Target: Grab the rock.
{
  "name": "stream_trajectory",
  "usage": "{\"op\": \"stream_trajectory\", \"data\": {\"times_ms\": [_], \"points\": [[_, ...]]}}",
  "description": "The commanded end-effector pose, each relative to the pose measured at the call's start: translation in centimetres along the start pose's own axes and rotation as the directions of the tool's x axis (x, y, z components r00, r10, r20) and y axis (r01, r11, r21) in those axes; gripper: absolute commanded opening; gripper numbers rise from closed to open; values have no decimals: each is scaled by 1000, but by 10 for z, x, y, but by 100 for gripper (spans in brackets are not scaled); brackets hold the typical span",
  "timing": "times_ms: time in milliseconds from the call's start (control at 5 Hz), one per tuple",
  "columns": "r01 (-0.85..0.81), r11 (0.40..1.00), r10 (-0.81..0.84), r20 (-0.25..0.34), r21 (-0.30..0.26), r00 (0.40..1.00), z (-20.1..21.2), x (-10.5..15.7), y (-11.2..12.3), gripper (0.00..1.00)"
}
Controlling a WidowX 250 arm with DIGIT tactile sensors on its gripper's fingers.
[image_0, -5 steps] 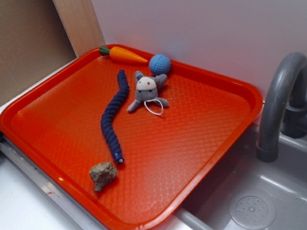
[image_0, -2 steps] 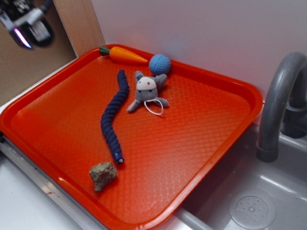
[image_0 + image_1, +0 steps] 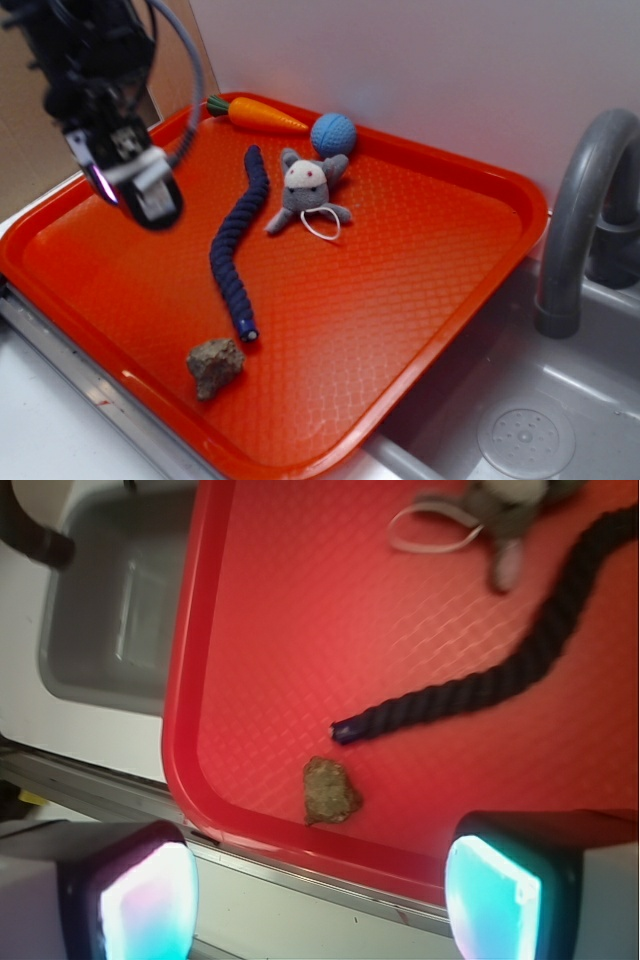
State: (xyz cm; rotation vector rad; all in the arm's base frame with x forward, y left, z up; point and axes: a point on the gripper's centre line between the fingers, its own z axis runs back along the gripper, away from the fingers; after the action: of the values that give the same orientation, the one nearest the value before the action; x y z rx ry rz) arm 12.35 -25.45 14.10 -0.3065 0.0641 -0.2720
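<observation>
The rock [image 3: 214, 366] is a rough grey-brown lump lying near the front edge of the red tray [image 3: 420, 300]; in the wrist view the rock [image 3: 331, 791] sits just inside the tray's rim. My gripper [image 3: 135, 185] hangs above the tray's left part, nearly above the rock and high over it. In the wrist view the gripper [image 3: 320, 905] is open, both pads wide apart with nothing between them.
On the tray lie a dark blue rope toy [image 3: 237, 244], a grey plush mouse [image 3: 306, 190], a blue ball [image 3: 333, 134] and a toy carrot [image 3: 258, 113]. A grey sink [image 3: 520, 420] with a faucet [image 3: 585, 210] is to the right. A wall stands behind.
The arm has come down from the upper left corner and moved right, now hanging over the tray's left side. The objects on the tray have not moved.
</observation>
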Motion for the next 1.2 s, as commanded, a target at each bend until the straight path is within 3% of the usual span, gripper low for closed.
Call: {"op": "stream_trajectory", "data": {"times_ms": [0, 200, 600, 800, 1000], "points": [[11, 996, -6, -51, 91, 999, -22, -6, -9, 100], [8, 992, 3, -84, 128, 996, -36, -6, -1, 100], [89, 987, -63, -193, 130, 979, -81, -10, -10, 100], [129, 985, -102, -215, 118, 971, -95, -13, -18, 100], [139, 975, -93, -250, 172, 964, -107, -12, -10, 100]]}}
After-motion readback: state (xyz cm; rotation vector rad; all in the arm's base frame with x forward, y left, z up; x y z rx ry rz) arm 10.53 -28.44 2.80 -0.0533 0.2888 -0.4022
